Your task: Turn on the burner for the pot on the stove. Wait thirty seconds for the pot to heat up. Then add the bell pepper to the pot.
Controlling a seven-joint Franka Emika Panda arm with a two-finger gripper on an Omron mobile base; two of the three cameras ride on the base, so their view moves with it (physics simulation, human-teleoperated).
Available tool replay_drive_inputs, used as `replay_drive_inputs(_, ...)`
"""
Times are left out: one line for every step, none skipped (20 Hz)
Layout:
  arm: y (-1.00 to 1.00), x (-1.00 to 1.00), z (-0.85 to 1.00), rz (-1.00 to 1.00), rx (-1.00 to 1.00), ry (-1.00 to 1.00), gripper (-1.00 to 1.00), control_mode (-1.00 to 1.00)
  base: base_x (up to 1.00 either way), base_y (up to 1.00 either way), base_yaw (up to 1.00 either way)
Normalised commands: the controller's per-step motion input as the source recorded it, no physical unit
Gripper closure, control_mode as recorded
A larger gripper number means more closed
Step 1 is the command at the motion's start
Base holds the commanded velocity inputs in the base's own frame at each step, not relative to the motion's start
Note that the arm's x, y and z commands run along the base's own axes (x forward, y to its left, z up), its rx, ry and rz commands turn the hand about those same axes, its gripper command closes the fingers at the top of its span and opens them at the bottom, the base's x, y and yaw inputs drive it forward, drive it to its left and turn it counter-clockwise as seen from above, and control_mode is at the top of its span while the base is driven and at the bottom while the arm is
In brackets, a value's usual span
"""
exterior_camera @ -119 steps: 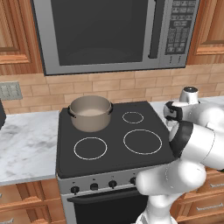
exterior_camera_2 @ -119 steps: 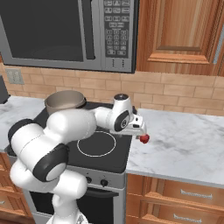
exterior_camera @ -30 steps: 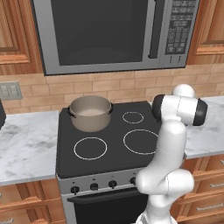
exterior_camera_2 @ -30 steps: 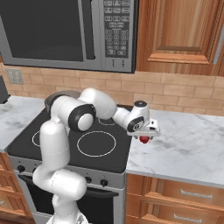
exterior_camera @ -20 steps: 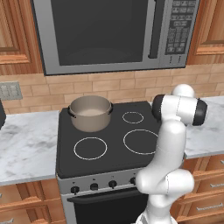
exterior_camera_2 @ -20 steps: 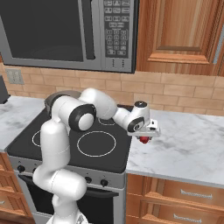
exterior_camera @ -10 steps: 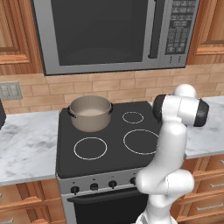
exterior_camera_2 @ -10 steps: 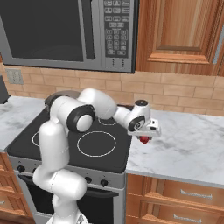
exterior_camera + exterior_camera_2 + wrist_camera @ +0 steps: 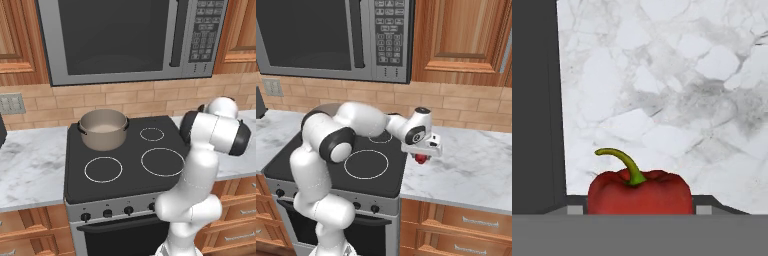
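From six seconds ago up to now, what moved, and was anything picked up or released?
The arm, already stretched right across the stove, changed its pose and settled the gripper onto the bell pepper, which now sits between its fingers above the marble counter. Over the last second and a half the arm kept moving. The pot stayed on the rear left burner; the pepper has not reached it.

A steel microwave [image 9: 135,37] hangs at 12 o'clock over a brick backsplash [image 9: 125,97], wood cabinets [image 9: 461,37] at 1 o'clock, marble counter [image 9: 476,175] at 3 and 9 o'clock, drawers [image 9: 456,235] below.
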Motion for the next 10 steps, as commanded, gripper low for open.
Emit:
replay_drive_inputs(0.00,-0.73,0.40,0.00,0.01,0.02,1.00,-1.00,0.00,0.00,0.00)
replay_drive_inputs(0.00,-0.79,0.41,0.00,0.01,0.01,1.00,-1.00,0.00,0.00,0.00)
replay_drive_inputs(0.00,-0.83,0.40,0.00,0.00,0.00,1.00,-1.00,0.00,0.00,0.00)
replay_drive_inputs(0.00,-0.89,0.39,0.00,0.00,0.00,1.00,-1.00,0.00,0.00,0.00)
replay_drive_inputs(0.00,-0.91,0.34,0.00,0.00,0.00,1.00,-1.00,0.00,0.00,0.00)
replay_drive_inputs(0.00,-0.94,0.42,0.00,0.00,-0.05,1.00,-1.00,0.00,0.00,0.00)
replay_drive_inputs(0.00,-0.83,0.43,0.00,0.00,-0.05,1.00,-1.00,0.00,0.00,0.00)
replay_drive_inputs(0.00,-0.79,0.46,0.00,0.00,-0.05,1.00,-1.00,0.00,0.00,0.00)
replay_drive_inputs(0.04,-0.82,0.46,0.00,0.00,-0.09,1.00,-1.00,0.00,0.00,0.00)
replay_drive_inputs(0.18,-0.77,0.49,0.00,0.00,-0.10,1.00,-1.00,0.00,0.00,0.00)
